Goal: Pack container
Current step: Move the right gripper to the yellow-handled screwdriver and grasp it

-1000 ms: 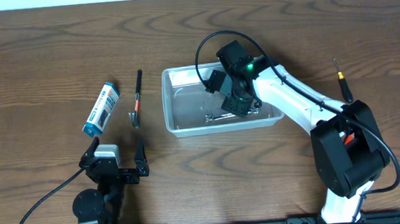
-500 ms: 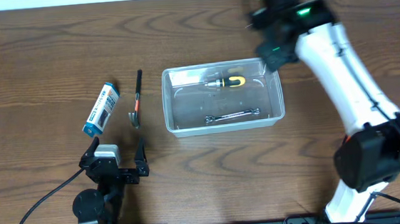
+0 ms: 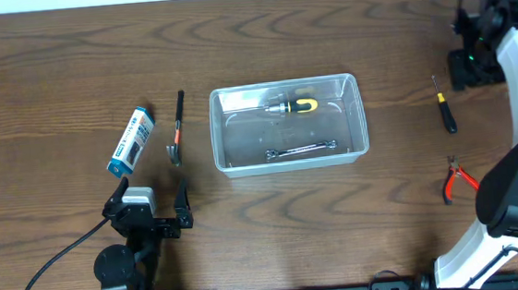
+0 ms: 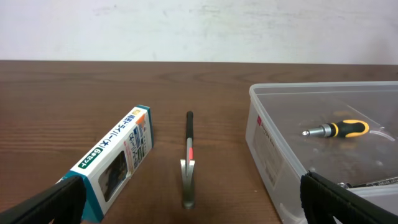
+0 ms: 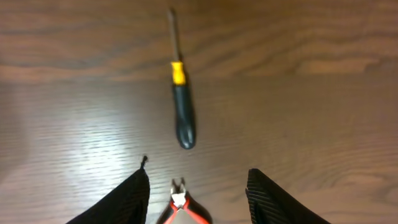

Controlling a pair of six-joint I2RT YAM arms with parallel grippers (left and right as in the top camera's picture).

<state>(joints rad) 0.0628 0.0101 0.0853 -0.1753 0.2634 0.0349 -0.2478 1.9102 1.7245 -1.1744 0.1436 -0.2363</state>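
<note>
The clear plastic container (image 3: 216,130) sits mid-table and holds a yellow-and-black stubby screwdriver (image 3: 291,106) and a small wrench (image 3: 301,149). My right gripper (image 3: 468,68) is open and empty at the far right, raised above a thin black-and-yellow screwdriver (image 3: 444,104) and red-handled pliers (image 3: 453,179). In the right wrist view the thin screwdriver (image 5: 180,112) lies ahead of the open fingers (image 5: 196,180), and the pliers' tip (image 5: 183,208) shows between them. My left gripper (image 3: 150,209) is open and empty near the front edge.
A blue-and-white box (image 3: 130,139) and a small hammer-like tool (image 3: 177,125) lie left of the container. In the left wrist view the box (image 4: 115,155), the tool (image 4: 188,162) and the container's wall (image 4: 267,149) lie ahead of the open fingers (image 4: 193,205).
My right gripper let go of the yellow-handled screwdriver in the container, then rose and swung to the far right of the table. The left arm has not moved.
</note>
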